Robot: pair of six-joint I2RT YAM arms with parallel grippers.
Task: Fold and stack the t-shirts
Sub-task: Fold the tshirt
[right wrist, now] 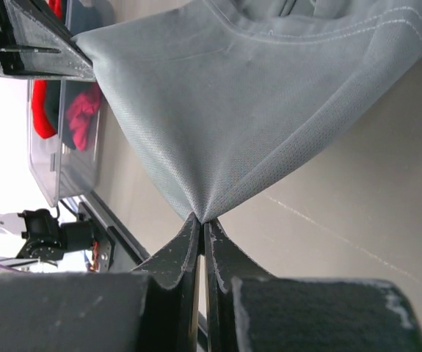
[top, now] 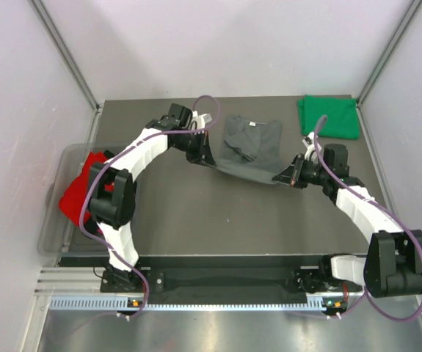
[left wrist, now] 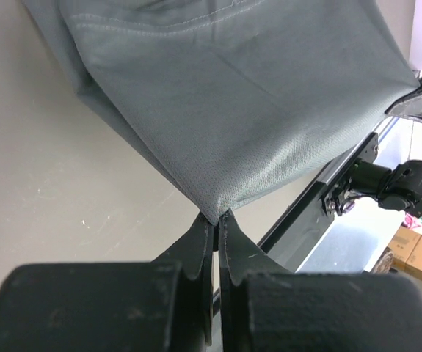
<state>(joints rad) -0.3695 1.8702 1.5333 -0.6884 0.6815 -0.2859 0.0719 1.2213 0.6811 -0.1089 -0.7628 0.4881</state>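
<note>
The dark grey t-shirt (top: 251, 143) is found at the far middle of the bench (top: 218, 220), with its collar end resting on the surface and a sleeve folded in over the body. Its near hem is lifted off the bench and drawn taut between the two arms. The left tool (left wrist: 216, 220) is clamped on the near left corner of that hem. In the left wrist view the two fingers are seen pressed together, with the cloth pinched at their tips and spreading upward from them. The right tool (right wrist: 202, 220) is clamped on the near right corner in the same way, its fingers together and the fabric fanning out from the pinch. Seen from above, the hem is stretched in a nearly straight line from one tool to the other, slightly lower on the right. A green t-shirt (top: 329, 116) is laid folded at the far right corner of the bench, well apart from the grey one. A red t-shirt (top: 78, 192) is seen bunched in a clear plastic tub (top: 49, 235) at the left edge of the bench, beside the left arm.
</note>
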